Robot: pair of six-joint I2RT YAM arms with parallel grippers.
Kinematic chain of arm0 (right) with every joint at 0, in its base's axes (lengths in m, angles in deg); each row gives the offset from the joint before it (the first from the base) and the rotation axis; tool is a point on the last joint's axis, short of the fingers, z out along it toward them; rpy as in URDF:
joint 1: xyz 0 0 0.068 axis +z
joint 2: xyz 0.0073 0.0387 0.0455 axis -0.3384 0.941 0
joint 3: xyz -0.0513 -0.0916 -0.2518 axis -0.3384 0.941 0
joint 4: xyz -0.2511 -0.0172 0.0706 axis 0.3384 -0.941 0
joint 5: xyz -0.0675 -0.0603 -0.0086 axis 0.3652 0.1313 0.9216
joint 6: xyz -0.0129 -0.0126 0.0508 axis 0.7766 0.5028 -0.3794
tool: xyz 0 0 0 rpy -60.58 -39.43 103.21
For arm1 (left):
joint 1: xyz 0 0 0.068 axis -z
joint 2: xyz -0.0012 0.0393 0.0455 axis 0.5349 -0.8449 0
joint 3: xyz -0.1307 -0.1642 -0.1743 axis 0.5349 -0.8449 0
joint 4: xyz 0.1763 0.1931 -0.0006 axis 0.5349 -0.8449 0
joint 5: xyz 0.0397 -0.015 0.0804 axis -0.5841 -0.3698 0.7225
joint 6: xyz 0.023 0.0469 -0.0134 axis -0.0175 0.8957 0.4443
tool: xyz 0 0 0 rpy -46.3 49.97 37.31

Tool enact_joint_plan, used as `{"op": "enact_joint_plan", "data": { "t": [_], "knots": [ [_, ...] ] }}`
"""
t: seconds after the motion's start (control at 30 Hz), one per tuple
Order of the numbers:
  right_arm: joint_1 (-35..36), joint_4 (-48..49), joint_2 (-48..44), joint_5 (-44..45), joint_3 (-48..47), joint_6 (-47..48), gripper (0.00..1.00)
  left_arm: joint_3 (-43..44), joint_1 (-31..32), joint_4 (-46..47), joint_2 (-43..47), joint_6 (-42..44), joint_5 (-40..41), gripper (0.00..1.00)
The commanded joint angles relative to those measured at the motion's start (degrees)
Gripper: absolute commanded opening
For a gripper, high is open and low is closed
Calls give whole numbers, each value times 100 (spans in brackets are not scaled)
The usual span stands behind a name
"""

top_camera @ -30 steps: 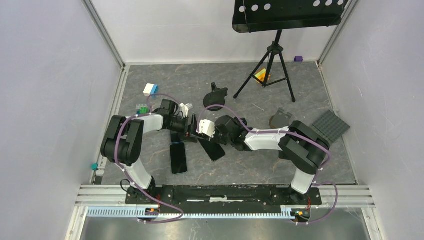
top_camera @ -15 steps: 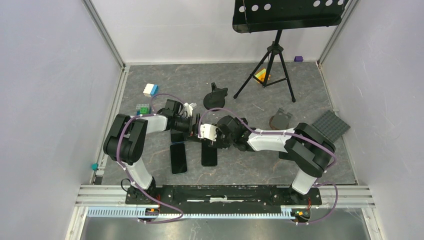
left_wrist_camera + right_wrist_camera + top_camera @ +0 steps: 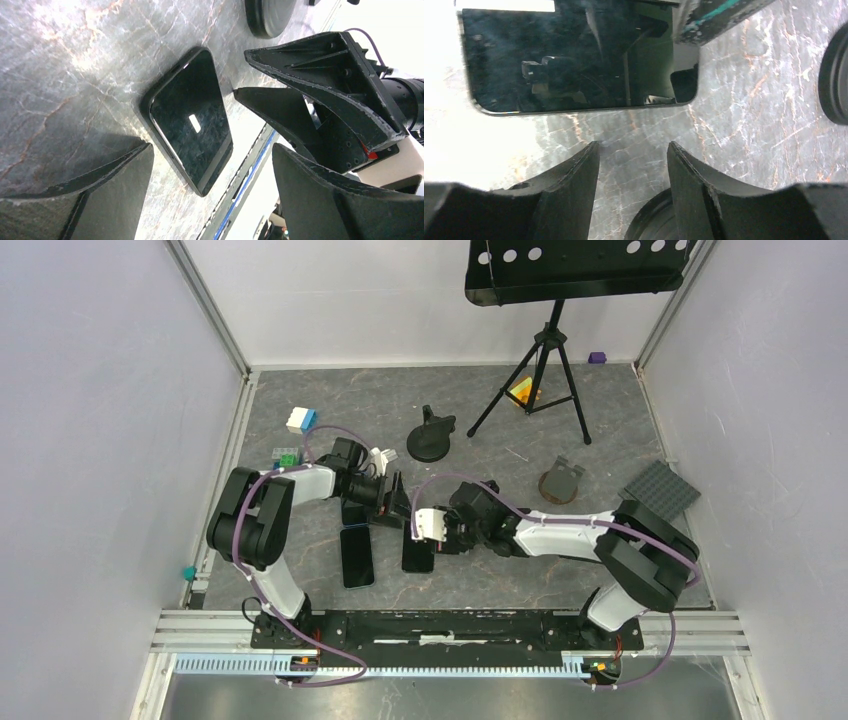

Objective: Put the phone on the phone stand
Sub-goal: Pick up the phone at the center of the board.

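A black phone (image 3: 418, 552) lies flat, screen up, on the grey floor; it also shows in the left wrist view (image 3: 190, 115) and the right wrist view (image 3: 574, 55). The black phone stand (image 3: 432, 435), a round base with an upright, stands farther back. My left gripper (image 3: 392, 502) is open and empty just left of and behind the phone (image 3: 212, 150). My right gripper (image 3: 440, 538) is open and empty, low over the floor at the phone's right edge (image 3: 633, 146).
A second black phone (image 3: 357, 555) lies left of the first, and a third (image 3: 352, 512) lies partly under the left arm. A tripod music stand (image 3: 535, 370), a brown holder (image 3: 560, 482), a grey baseplate (image 3: 660, 490) and loose bricks (image 3: 300, 420) sit at the back.
The phone turned from slanted to straight and slid a little nearer. My right gripper moved right and nearer along with it. My left gripper edged slightly right.
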Motion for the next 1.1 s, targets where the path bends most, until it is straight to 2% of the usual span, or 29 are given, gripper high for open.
{"op": "enact_joint_plan", "data": {
  "t": [0.0, 0.23, 0.57, 0.83, 1.07],
  "knots": [
    [231, -746, -30, -528, 364, 392, 58, 145, -21, -904, 79, 973, 242, 93],
    [664, -588, 205, -428, 172, 397, 53, 10, -21, -806, -268, 976, -105, 93],
    [741, 111, 737, -429, -102, -341, 49, -573, 13, 565, -175, 117, 205, 94],
    [735, 447, 1077, 267, -313, -641, 44, -409, 32, 564, -373, 141, -274, 89],
    [639, 567, 980, 744, -183, -620, 42, -138, 31, -128, -305, 649, -141, 84]
  ]
}}
